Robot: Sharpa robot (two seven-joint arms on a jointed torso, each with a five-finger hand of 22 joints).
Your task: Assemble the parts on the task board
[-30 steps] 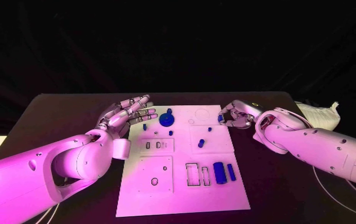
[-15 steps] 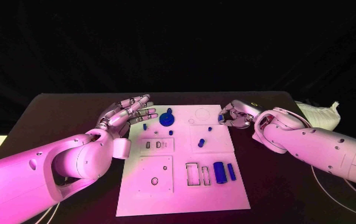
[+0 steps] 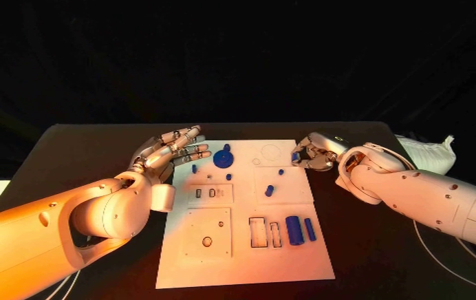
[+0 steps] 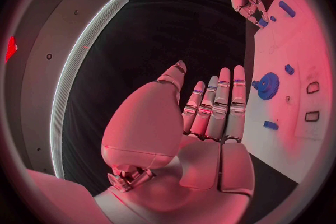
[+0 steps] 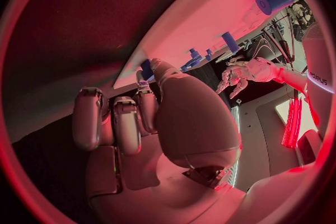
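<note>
Your left hand [image 3: 170,150] is hovering spread beside the white board [image 3: 243,259]; your right hand [image 3: 316,154] is probably pinching a small blue piece [image 3: 296,156] at its edge.

My left robot hand [image 4: 210,123] fills the lower middle, fingers straight and apart, holding nothing. The task board [image 4: 294,61] lies at right, its blue gear [image 4: 267,85] just beyond my fingertips.
</note>
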